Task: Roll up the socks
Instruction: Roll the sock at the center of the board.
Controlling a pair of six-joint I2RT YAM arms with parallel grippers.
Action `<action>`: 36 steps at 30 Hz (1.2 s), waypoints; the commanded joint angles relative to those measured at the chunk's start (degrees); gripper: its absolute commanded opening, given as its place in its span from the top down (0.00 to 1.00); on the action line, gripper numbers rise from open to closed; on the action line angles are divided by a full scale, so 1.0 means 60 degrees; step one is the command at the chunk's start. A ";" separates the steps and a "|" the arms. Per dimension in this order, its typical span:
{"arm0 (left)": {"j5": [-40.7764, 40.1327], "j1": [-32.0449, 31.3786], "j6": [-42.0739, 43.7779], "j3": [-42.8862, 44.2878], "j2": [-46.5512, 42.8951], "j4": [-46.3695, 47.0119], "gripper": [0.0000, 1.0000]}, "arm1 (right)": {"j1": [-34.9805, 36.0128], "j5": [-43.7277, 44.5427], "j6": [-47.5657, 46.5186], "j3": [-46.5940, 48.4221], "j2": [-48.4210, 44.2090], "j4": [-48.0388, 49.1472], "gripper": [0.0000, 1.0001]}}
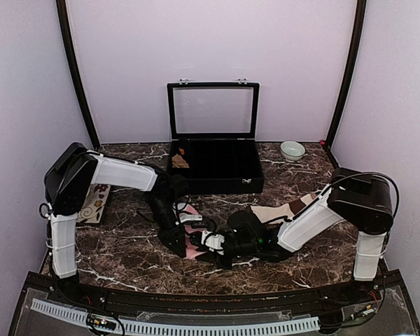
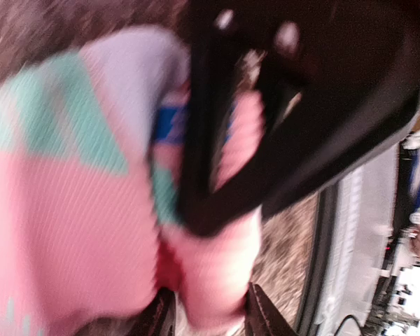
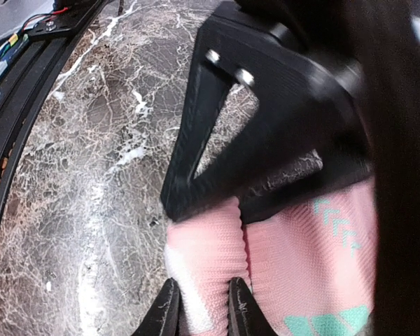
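The pink sock [image 1: 194,250] with mint-green patches lies on the marble near the front middle, with both grippers on it. My left gripper [image 1: 176,243] comes down on its left end. In the left wrist view, which is blurred, the left gripper [image 2: 206,315] has its jaws partly apart and a pink fold [image 2: 210,280] fills the gap. My right gripper [image 1: 208,242] reaches in from the right. The right gripper [image 3: 203,308] pinches a ribbed pink fold of the sock [image 3: 308,259]. The cream-beige sock [image 1: 283,210] with dark brown bands lies flat behind the right arm.
A black case [image 1: 215,166] with its lid up stands at the back middle, with a small tan bundle [image 1: 180,161] in it. A small pale bowl [image 1: 292,150] sits at the back right. A patterned pad [image 1: 94,203] lies at the left. A black rail [image 3: 14,119] runs along the front edge.
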 commanded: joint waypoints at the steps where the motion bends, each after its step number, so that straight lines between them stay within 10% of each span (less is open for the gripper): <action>1: -0.1856 0.0246 -0.0711 -0.0968 -0.1524 0.1565 0.63 | -0.0047 -0.0228 0.0817 -0.0686 0.1010 -0.3451 0.89; 15: -0.3084 0.0689 -0.0423 -0.4124 -0.6083 0.4849 0.64 | -0.0353 -0.2060 0.3221 -0.0036 0.1440 -0.4108 0.90; 19: -0.3846 0.0774 -0.0039 -0.4091 -0.5970 0.5000 1.00 | -0.0610 -0.3138 0.4025 0.0555 0.2023 -0.4826 0.90; 26: -0.2159 0.0596 0.0423 -0.4441 -0.6421 0.4319 0.94 | -0.1059 -0.4116 0.4777 0.1251 0.2564 -0.5919 0.91; 36: -0.3891 0.0388 -0.1367 -0.4852 -0.4914 0.5833 0.95 | -0.1280 -0.4176 0.5993 0.0906 0.2317 -0.5093 0.91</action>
